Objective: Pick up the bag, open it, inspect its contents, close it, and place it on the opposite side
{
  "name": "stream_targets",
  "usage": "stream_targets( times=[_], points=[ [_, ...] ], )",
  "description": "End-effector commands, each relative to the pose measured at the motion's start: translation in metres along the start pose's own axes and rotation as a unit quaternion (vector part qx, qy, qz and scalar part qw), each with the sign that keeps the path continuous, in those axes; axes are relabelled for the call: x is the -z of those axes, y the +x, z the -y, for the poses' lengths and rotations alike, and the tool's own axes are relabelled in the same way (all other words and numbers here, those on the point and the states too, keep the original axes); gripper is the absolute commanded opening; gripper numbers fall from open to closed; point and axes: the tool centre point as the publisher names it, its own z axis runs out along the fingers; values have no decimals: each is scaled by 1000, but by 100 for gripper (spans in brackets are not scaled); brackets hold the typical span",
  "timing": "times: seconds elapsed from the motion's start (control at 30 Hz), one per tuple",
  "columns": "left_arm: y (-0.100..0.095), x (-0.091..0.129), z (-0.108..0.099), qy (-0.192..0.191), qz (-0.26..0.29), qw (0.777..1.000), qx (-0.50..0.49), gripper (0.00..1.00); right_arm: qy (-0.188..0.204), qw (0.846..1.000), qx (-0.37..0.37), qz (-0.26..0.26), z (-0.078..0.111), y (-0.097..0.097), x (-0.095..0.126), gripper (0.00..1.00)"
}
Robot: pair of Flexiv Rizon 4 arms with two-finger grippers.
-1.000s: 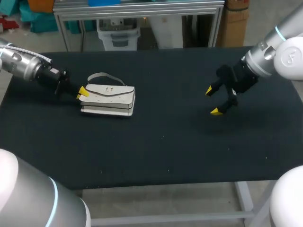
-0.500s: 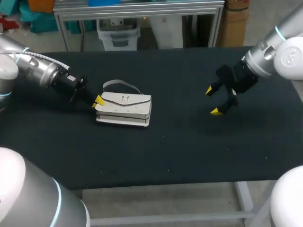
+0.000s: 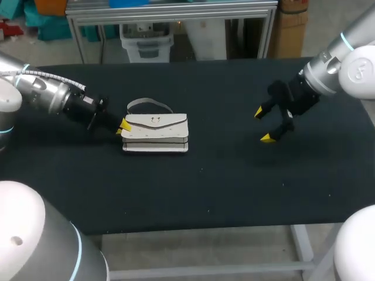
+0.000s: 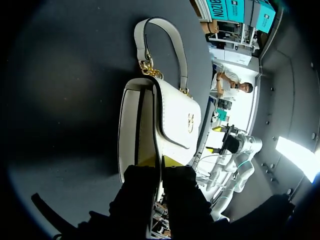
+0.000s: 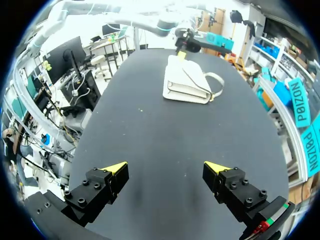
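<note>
Early in the task, by the look of things. Bag (image 3: 155, 133) shut, flap down, apparently resting flat on the bench (image 3: 205, 193) at about 9 o'clock from the middle, strap (image 3: 146, 104) arching toward 12 o'clock. Left end effector (image 3: 123, 125) at the bag's 9 o'clock end, yellow tips close together and clamped on the end wall. Right end effector (image 3: 263, 124) out at 3 o'clock, well apart from the bag, fingers spread wide and holding nothing. Done so far, judging from this: a hold on the bag and a short move toward the middle. Left to do: lifting, opening the flap, looking inside, closing, and setting down on the opposite side, probably toward 3 o'clock. Likely calls for the right arm at the flap, since the left has only the bag's end. From the head view: the whole layout, both arms and the wide gap between bag and right arm, but only a glimpse of yellow at the grip. From the left wrist view: the grip itself, with the bag's dark-trimmed edge running between the two tips, plus the gold clasp (image 4: 190, 120) on the flap and the gold links at the strap's root. From the right wrist view: the open fingers up close, the bag far ahead at 12 o'clock, the left arm just beyond it.
</note>
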Motion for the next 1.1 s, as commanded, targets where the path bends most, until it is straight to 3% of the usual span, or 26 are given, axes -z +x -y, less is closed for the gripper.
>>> stream_targets(
  times=[0.03, 0.2, 0.43, 0.63, 0.8, 0.93, 1.1],
  points=[
    [0, 0, -5, 183, -1, 983, 0, 0, 0, 1000, 0, -1, 0, 0, 0, 100],
    [6, -12, -13, 201, -5, 980, -10, 0, 0, 1000, 0, -1, 0, 0, 0, 100],
    [18, -37, -24, 194, -3, 980, -40, 0, 0, 1000, 0, -1, 0, 0, 0, 100],
    [27, -58, -24, 233, -17, 971, -46, 0, 0, 1000, 0, -1, 0, 0, 0, 100],
    [31, -65, -23, 224, -14, 973, -49, 0, 0, 1000, 0, -1, 0, 0, 0, 100],
    [29, -68, -20, 183, -1, 982, -46, 0, 0, 1000, 0, -1, 0, 0, 0, 100],
    [27, -73, -20, 162, 8, 985, -51, 0, 0, 1000, 0, -1, 0, 0, 0, 100]
  ],
)
